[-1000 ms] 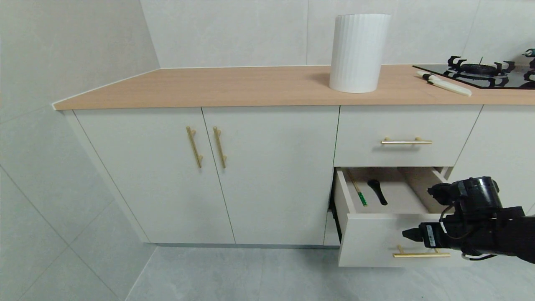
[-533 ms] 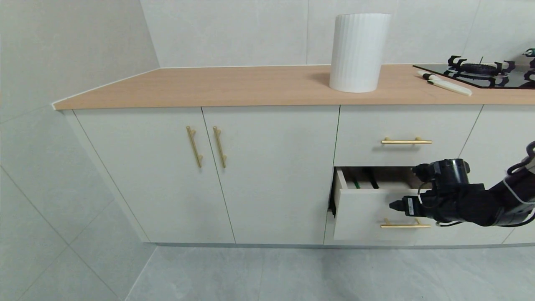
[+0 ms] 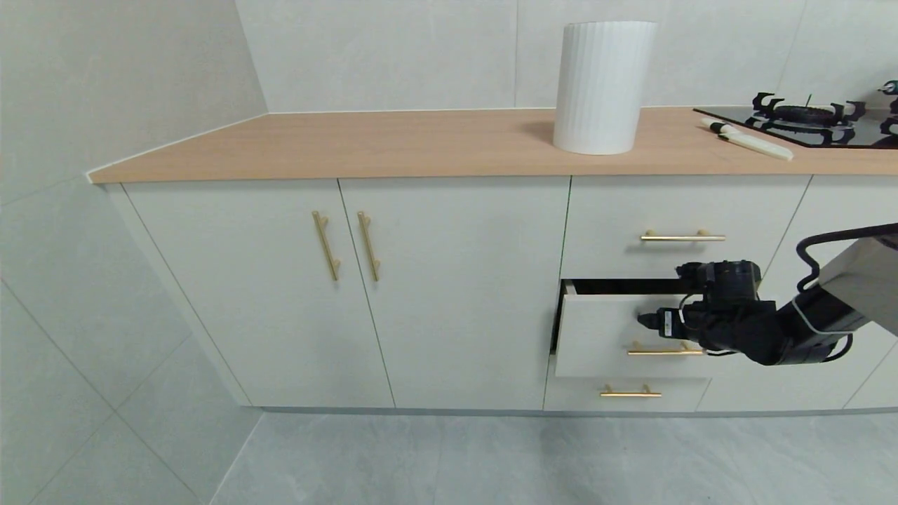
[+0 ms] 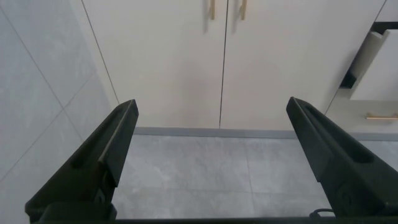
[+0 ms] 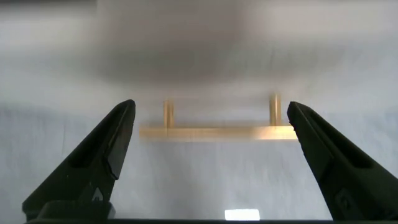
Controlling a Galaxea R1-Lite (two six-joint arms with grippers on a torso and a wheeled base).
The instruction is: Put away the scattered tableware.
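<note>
Grey tiled wall [image 3: 126,105] and floor [image 3: 351,456] frame white kitchen units under a wooden bench [image 3: 351,144]. Low on the left, the left gripper [image 4: 210,106] hangs over the floor facing the double doors [image 3: 280,294], its fingers [image 4: 112,149] spread wide and empty. Farther right a ribbed white canister [image 3: 602,88] stands on the bench. Below it the middle drawer [image 3: 603,337] stands a little proud of the cabinet face, a dark slit along its top; its contents are hidden. The right gripper [image 3: 651,322] is at that drawer's front, just above its gold handle [image 3: 663,351]; its fingers [image 5: 106,155] are apart and clasp nothing, the handle showing ahead between them. Whether they touch the panel I cannot tell. Rightmost, a pale utensil [image 3: 747,140] with a dark end lies on the bench just beside the hob [image 3: 807,123].

By my reading the drawer is all but closed and wants only a last push. The utensil has not been put away, so if it counts as tableware, that part of the job is left.
</note>
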